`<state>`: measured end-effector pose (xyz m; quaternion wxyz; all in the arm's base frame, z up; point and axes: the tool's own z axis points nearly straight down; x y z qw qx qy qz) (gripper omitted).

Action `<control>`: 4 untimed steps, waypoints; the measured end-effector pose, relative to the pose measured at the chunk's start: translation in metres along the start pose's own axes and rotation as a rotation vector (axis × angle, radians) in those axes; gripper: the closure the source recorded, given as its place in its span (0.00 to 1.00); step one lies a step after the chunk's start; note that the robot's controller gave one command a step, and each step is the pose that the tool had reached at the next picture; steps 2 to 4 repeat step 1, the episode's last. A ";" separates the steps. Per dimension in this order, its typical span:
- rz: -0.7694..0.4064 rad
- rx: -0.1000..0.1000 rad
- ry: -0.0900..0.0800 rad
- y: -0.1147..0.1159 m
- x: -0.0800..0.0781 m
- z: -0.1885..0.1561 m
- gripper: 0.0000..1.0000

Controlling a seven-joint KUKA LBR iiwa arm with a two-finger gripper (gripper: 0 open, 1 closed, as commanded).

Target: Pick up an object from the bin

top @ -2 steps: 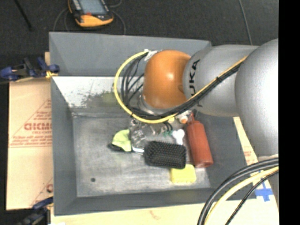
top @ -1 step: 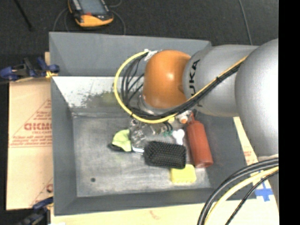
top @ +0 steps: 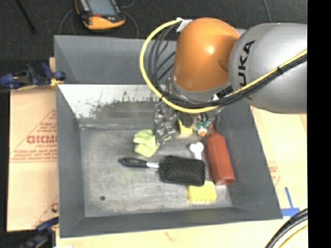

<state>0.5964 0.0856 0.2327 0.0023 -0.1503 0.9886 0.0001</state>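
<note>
the end effector [top: 164, 128] is hanging low near the back wall of the grey metal bin [top: 72, 154]. the arm's orange wrist cover [top: 202, 53] is hiding much of it, so i cannot tell whether it is apart or together.

its tip is sitting just beside, perhaps touching, the right edge of a crumpled light green thing [top: 146, 142]. this soft-looking thing is lying a little back of the bin's middle. nothing is showing as clamped. the green thing is looking like the likeliest pick, since it is lying nearest and bare floor is leaving room on its left.

just right of the end effector, a small yellow piece [top: 185, 129] is sitting tucked under the wrist. in front, a black hairbrush [top: 178, 169] is lying flat with its handle pointing left. a red bottle [top: 219, 159] is lying along the right side, and a small white piece [top: 196, 149] is lying just beside it. a yellow block [top: 201, 192] is resting near the front wall, touching the brush head.
</note>
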 end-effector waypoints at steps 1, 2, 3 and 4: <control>0.000 0.000 0.000 0.000 0.000 0.000 1.00; 0.000 0.000 0.000 0.000 0.000 0.000 1.00; 0.000 0.000 0.000 0.000 0.000 0.000 1.00; 0.000 0.000 0.000 0.000 0.000 0.000 1.00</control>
